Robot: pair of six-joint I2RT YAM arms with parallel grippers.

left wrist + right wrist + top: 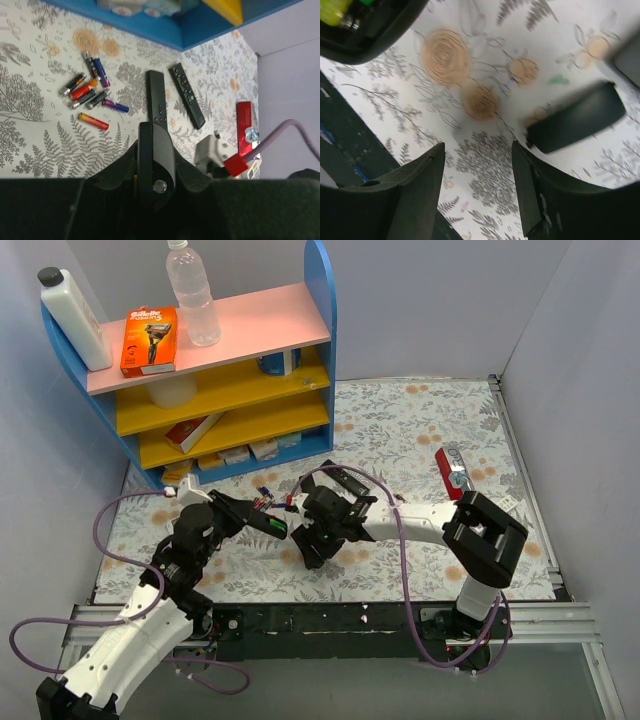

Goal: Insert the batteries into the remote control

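My left gripper point(156, 155) is shut on a black remote control point(157, 150), held on edge above the mat; it also shows in the top view as the remote control point(258, 517) in the left gripper point(250, 515). Green and yellowish batteries point(335, 9) sit in the remote's open compartment, seen as a green spot, the batteries point(277, 528), from above. My right gripper point(477, 150) is open just right of that remote, with only the mat between its fingers. From above, the right gripper point(312, 543) hangs low over the mat.
Two more black remotes point(156, 95) point(187, 95) lie on the floral mat point(40, 145). Loose red, blue and purple cells point(87, 90) lie to their left. A black flat piece point(577, 117) lies beyond the right fingers. A red tool point(450, 472) lies far right; a blue shelf point(210, 370) stands behind.
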